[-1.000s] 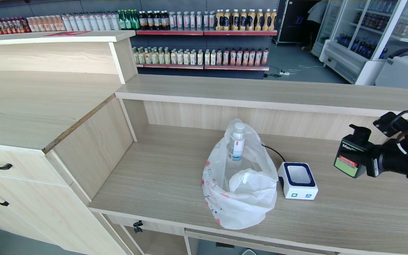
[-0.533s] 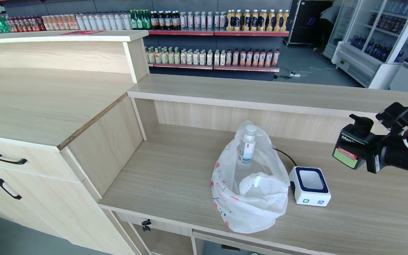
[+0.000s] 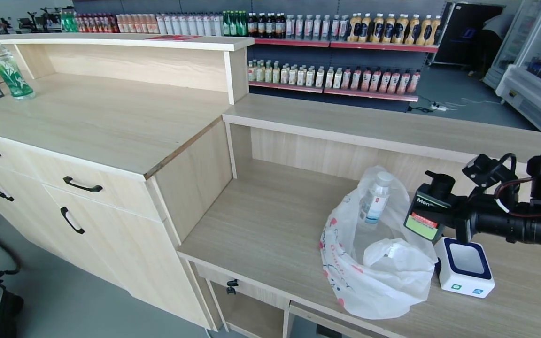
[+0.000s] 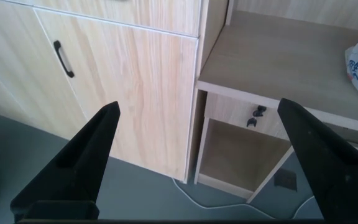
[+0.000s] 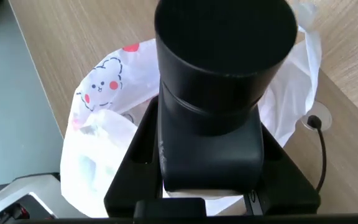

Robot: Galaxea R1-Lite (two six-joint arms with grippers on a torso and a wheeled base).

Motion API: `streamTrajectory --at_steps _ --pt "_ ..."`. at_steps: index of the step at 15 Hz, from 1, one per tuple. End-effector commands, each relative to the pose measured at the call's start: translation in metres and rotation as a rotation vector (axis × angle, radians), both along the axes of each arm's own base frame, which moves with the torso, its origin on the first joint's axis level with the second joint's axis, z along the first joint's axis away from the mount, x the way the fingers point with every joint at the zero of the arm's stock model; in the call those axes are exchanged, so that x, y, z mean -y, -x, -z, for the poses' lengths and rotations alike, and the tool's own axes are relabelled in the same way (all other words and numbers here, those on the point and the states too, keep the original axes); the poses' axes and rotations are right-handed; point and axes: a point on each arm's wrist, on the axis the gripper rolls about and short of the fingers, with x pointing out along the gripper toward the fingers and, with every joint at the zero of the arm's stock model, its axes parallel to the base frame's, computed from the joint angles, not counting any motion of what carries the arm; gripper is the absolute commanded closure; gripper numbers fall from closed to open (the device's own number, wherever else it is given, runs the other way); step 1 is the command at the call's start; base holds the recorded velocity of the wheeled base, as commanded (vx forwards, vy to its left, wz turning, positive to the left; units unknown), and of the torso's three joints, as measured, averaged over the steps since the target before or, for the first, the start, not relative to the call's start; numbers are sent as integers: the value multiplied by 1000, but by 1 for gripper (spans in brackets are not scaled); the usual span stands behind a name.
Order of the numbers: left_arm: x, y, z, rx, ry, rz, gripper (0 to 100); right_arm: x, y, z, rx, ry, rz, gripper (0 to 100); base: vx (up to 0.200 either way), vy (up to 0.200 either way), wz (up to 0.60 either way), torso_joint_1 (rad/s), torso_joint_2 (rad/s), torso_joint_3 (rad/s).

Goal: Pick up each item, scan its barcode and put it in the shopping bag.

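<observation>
1. While the right gripper (image 3: pixel 456 219) is clamping its body, the black bottle (image 3: pixel 426 212) is hanging over the shopping bag (image 3: pixel 378 281), on the scanner's side; it is looking rigid and smooth (probably slippery), so a mid-body hold is suiting it.
2. A clear bottle (image 3: pixel 374 201) is standing inside the bag; the scanner (image 3: pixel 465 272) is sitting just beside.
3. The left gripper (image 4: pixel 197 155) is hanging wide open, facing the cupboard (image 4: pixel 135 93).

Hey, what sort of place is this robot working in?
Most likely a small shop's checkout: shelves of bottled drinks stand behind the wooden counter, drinks fridges are at the far right, and a barcode scanner sits beside the shopping bag.
</observation>
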Motion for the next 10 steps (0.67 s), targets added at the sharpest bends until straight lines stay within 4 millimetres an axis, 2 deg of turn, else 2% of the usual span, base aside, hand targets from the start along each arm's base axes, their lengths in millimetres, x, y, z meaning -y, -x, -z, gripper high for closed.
streamTrajectory --at_steps 1,2,4,7,10 --pt "0 0 0 -1 1 0 0 1 -12 23 -70 -9 -4 100 0 0 0 0 0 0" --pt "0 0 0 -1 1 0 0 2 -22 39 -97 -11 -4 100 0 0 0 0 0 0" --pt "0 0 0 -1 1 0 0 2 -35 53 -122 -21 -24 100 0 0 0 0 0 0" --pt "0 0 0 -1 1 0 0 -6 -51 68 -81 -46 -104 100 0 0 0 0 0 0" --pt "0 0 0 -1 1 0 0 -17 -56 81 -79 -39 -144 100 0 0 0 0 0 0"
